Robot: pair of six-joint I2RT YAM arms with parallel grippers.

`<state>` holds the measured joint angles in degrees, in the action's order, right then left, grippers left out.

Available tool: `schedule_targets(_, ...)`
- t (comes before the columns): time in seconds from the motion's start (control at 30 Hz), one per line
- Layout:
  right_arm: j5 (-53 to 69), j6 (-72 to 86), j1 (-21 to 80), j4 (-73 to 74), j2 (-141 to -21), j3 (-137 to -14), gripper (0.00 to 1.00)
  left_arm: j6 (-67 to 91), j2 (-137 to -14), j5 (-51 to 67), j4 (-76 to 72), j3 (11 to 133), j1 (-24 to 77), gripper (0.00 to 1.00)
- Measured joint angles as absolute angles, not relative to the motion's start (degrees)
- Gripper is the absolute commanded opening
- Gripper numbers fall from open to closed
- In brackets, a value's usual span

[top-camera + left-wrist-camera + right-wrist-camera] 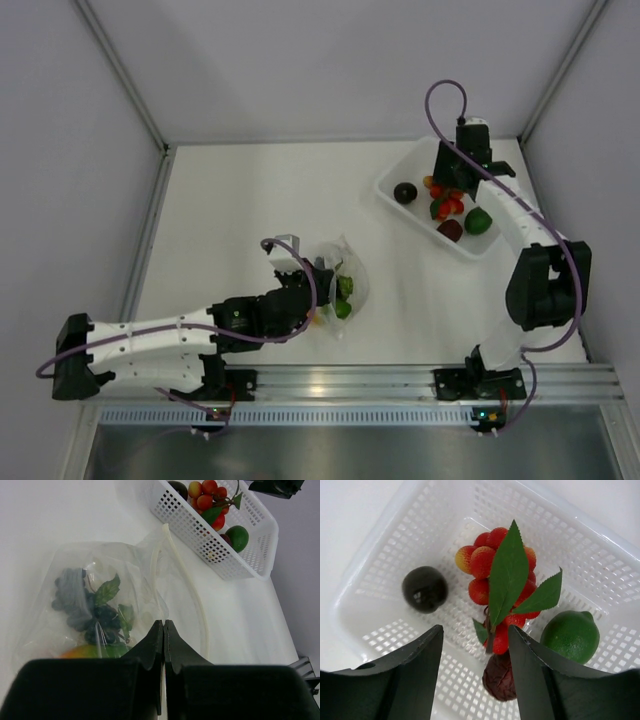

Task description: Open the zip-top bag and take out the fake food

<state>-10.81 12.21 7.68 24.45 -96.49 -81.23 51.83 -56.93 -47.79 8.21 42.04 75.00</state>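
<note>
The clear zip-top bag lies at the table's middle front, its zip strip gaping open. Inside it, the left wrist view shows a dark grape cluster with green leaves and an orange and green piece. My left gripper is shut at the bag's near edge, apparently pinching the thin film; it also shows in the top view. My right gripper is open and empty, hovering over the white basket. Below it lie a red cluster with green leaves, a dark round fruit, a lime and a maroon piece.
The white perforated basket stands at the back right, close to the right wall. It also shows in the left wrist view, beyond the bag. Grey walls close off the left, back and right. A metal rail runs along the front edge.
</note>
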Motion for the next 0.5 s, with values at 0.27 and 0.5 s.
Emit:
schedule_targets(0.27,0.93,15.66,11.22,24.21,-72.42,-70.67,0.32,51.07,-58.89,-46.70,8.23,44.36,74.98,0.00)
schedule_targets(0.5,10.48,20.25,25.19,17.82,-56.42,-57.23,0.26,51.31,-59.42,-45.89,8.25,45.80,74.98,0.00)
